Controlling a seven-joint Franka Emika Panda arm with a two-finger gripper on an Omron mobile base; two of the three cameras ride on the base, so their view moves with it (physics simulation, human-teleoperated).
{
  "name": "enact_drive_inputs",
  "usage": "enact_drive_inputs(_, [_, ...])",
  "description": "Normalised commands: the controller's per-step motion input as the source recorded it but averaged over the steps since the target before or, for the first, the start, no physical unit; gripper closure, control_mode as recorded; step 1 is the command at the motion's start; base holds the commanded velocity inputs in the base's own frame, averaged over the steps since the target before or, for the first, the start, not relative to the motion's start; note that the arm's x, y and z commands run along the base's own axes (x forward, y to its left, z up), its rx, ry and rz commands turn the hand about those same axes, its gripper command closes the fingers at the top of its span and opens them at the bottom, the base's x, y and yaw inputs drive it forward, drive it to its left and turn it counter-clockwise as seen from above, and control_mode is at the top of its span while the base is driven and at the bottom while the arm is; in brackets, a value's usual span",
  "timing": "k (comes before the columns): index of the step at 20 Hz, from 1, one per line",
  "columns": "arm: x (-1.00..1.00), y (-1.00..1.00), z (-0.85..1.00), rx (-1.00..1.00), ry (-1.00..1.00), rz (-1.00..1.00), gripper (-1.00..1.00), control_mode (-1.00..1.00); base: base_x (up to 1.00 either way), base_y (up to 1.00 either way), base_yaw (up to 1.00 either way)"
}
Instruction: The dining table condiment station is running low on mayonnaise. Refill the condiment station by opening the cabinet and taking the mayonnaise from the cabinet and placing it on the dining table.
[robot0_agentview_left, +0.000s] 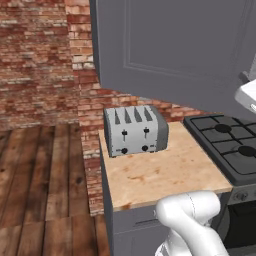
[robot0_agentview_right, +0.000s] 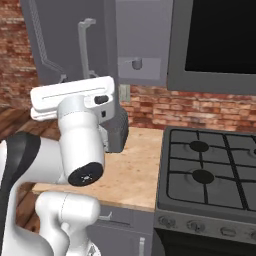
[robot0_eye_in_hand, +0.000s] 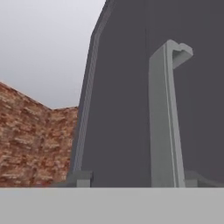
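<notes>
The dark grey cabinet door (robot0_agentview_left: 175, 40) stands swung open over the counter. Its long silver bar handle (robot0_eye_in_hand: 164, 118) rises right in front of the hand, between the two fingertips of my gripper (robot0_eye_in_hand: 138, 179). The jaws are apart and neither tip touches the bar. From the right base view, my white hand (robot0_agentview_right: 75, 97) sits just below the handle (robot0_agentview_right: 85, 45). Inside the open cabinet (robot0_agentview_right: 142, 30), a small pale jar with a dark lid, the mayonnaise (robot0_agentview_right: 136, 63), stands on the shelf. The dining table is out of view.
A silver toaster (robot0_agentview_left: 135, 130) stands on the small wooden counter (robot0_agentview_left: 160, 175) under the open door. A black gas stove (robot0_agentview_right: 210, 170) lies to the right, with a dark microwave (robot0_agentview_right: 215, 40) above it. A brick wall (robot0_agentview_left: 35, 60) and wood floor are at the left.
</notes>
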Motion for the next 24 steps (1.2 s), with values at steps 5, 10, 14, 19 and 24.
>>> enact_drive_inputs(5, [-0.57, -0.31, 0.07, 0.13, 0.11, 0.05, -1.00, -1.00, 0.00, 0.00, 0.00])
enact_drive_inputs(10, [-0.25, -0.95, 0.21, 0.21, 0.14, 0.09, -1.00, -1.00, 0.00, 0.00, 0.00])
enact_drive_inputs(14, [-0.21, -1.00, 0.14, 0.26, 0.11, 0.12, -1.00, -1.00, 0.00, 0.00, 0.00])
enact_drive_inputs(19, [-0.39, -1.00, 0.10, 0.24, 0.03, 0.10, -1.00, -1.00, 0.00, 0.00, 0.00])
enact_drive_inputs(24, [-0.25, -1.00, 0.10, 0.23, 0.06, 0.06, -1.00, -1.00, 0.00, 0.00, 0.00])
